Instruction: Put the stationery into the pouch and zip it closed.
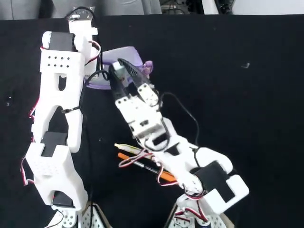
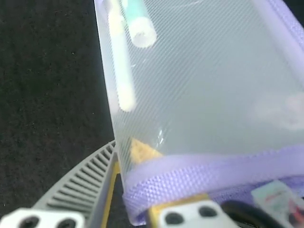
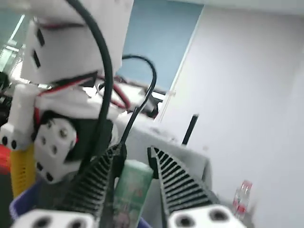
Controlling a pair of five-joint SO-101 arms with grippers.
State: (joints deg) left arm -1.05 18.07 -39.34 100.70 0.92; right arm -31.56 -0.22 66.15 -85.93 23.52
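- We can read no text, number or sign anywhere.
- Print on the green packet (image 3: pixel 132 190) in the right claw (image 3: pixel 135 153) is illegible to us.

Left arm (image 1: pixel 57 109) blocks the pouch (image 1: pixel 127 53); opposite side open.

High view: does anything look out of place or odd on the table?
Nothing spilled or damaged. A few pens lie loose in a bunch on the table, partly under the right arm. The right hand holds a green packet over the pouch.
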